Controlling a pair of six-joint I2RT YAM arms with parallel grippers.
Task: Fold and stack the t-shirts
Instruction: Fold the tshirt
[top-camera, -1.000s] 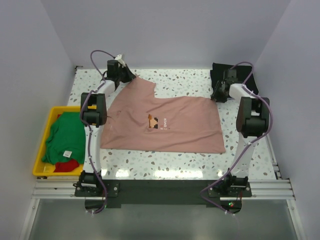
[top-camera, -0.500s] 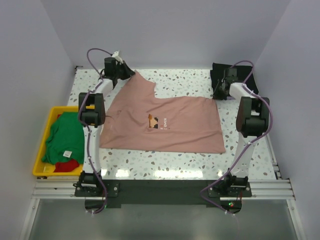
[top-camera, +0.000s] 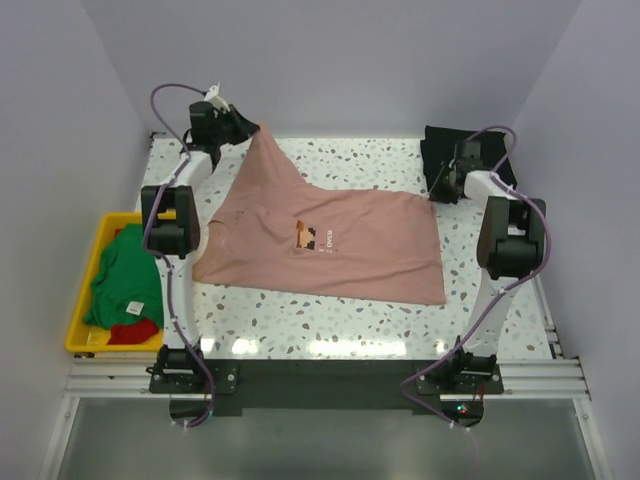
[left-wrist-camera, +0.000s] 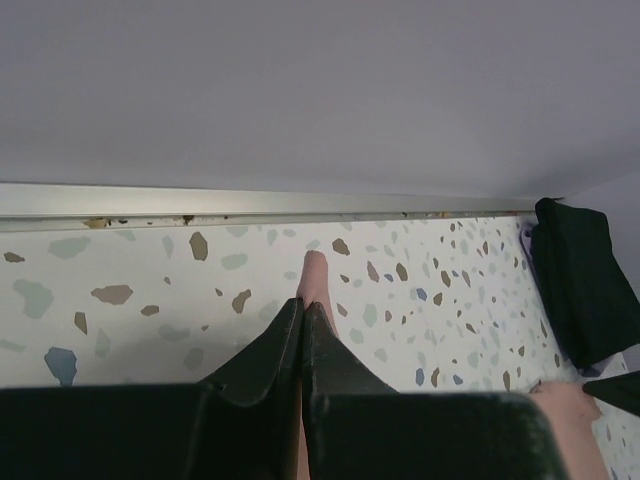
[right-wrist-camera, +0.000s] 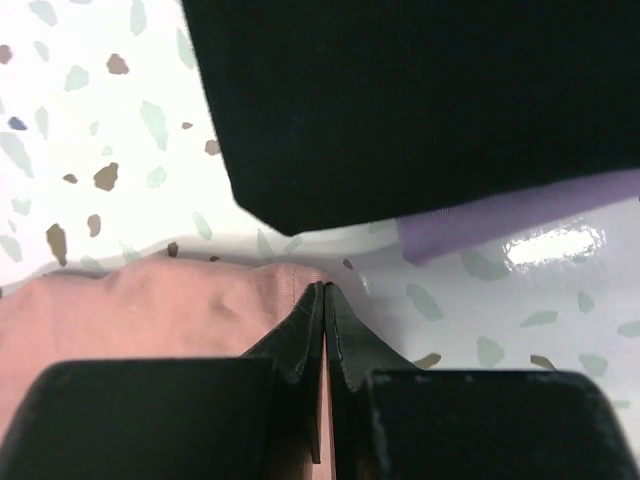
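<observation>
While its slim black fingers (left-wrist-camera: 270, 350) were pressed together on a soft corner of the pink t-shirt (top-camera: 330, 240), the left gripper (left-wrist-camera: 303, 308) held that cloth drawn up into a taut peak. The rest trailed behind the fingertips, mostly flat, over the speckled terrazzo table (top-camera: 400, 320). The right gripper (right-wrist-camera: 322, 292) pinched the opposite corner, with a matte black folded shirt (right-wrist-camera: 420, 100) just beyond its tips. Compared with a second earlier, the left gripper had risen and moved farther back, stretching the corner longer.
</observation>
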